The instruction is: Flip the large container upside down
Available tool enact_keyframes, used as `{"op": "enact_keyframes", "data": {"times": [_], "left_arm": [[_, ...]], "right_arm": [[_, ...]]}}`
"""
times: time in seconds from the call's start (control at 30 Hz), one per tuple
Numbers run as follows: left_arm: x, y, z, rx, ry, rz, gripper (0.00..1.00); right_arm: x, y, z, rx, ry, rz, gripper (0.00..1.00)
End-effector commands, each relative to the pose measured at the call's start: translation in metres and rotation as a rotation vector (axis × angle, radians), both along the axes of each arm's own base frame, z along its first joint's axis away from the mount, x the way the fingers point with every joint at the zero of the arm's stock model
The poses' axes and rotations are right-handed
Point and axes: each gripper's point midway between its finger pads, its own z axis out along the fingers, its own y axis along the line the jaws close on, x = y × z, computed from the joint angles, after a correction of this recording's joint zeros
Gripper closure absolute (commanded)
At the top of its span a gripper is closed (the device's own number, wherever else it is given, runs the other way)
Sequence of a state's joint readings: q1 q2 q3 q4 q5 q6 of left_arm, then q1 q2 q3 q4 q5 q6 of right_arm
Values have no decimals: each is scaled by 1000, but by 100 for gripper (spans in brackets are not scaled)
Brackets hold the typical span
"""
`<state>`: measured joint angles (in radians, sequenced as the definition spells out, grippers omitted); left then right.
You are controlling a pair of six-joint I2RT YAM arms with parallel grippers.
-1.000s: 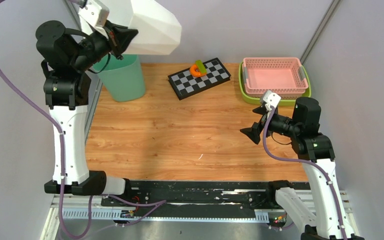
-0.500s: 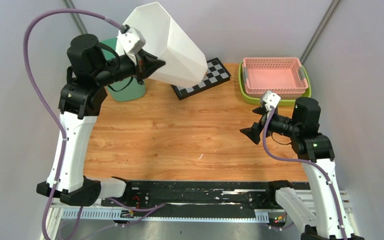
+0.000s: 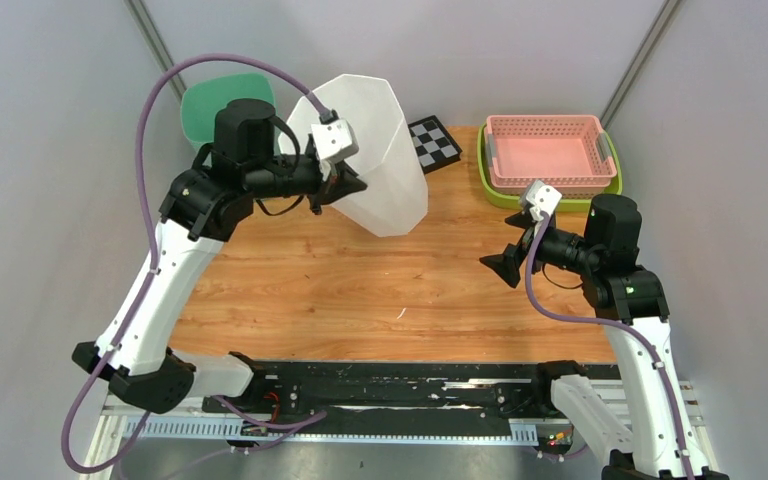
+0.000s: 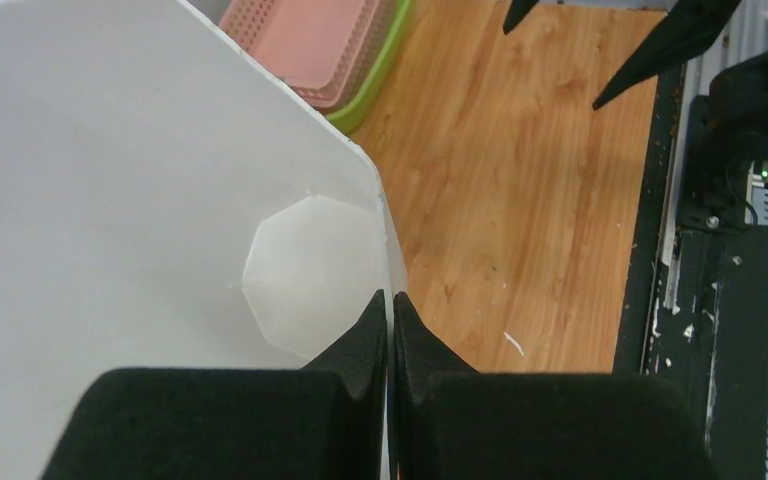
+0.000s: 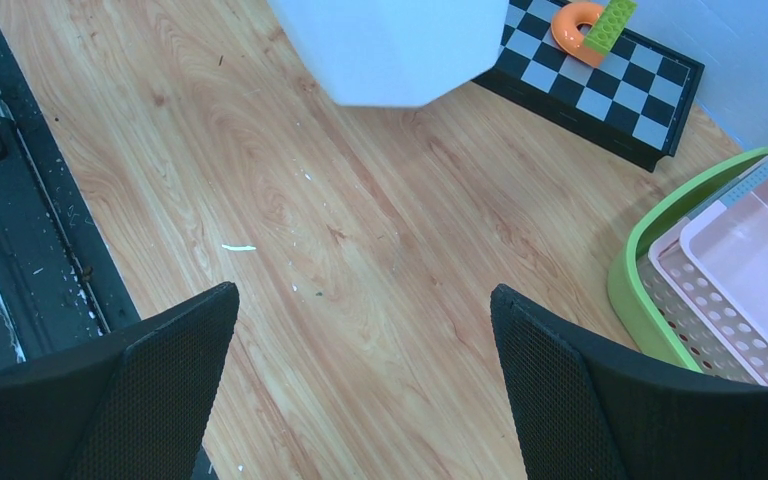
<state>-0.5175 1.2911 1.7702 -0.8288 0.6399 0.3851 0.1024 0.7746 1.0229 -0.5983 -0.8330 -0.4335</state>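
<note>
I count: one white faceted container (image 3: 385, 165), one teal bin (image 3: 208, 104), one checkerboard (image 3: 438, 142), one orange ring (image 5: 576, 21), one green block (image 5: 611, 19), one pink perforated basket (image 3: 545, 152), one lime-green tray (image 3: 483, 160).

Pink basket (image 3: 545, 122) seemingly inside green tray (image 3: 482, 160).

- Left arm (image 3: 155, 290) rises from the near-left base and reaches far and right, over mid-table.
- Left gripper (image 3: 348, 188) points right, its fingers pinched together on the container (image 3: 385, 160) rim.
- Right arm (image 3: 645, 345) stands folded at the right, wrist pointing left.
- Right gripper (image 3: 503, 268) has its jaws spread wide and is empty.
</note>
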Motion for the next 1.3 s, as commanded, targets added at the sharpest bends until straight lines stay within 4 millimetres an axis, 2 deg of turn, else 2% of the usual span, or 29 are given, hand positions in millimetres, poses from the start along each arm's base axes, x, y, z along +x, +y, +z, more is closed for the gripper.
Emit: {"op": "enact_keyframes", "data": {"times": [0.0,0.3,0.57,0.83,1.07,1.27], "left_arm": [[-7,-7,-8,55,-82,-54,100],[-17,-24,-52,162,-52,-107,100],[-30,-39,-82,227,-18,-183,100],[-34,-54,-117,306,3,-206,100],[-37,-64,-125,328,3,-220,99],[-37,-65,-129,333,7,-218,83]], "right_arm": [[-2,2,-4,3,13,3,2],[0,2,-6,1,20,1,2],[1,2,-7,0,23,0,2],[2,2,-9,-1,29,-1,2],[3,2,-10,-2,31,-1,2],[3,3,-10,-3,31,3,2]]}}
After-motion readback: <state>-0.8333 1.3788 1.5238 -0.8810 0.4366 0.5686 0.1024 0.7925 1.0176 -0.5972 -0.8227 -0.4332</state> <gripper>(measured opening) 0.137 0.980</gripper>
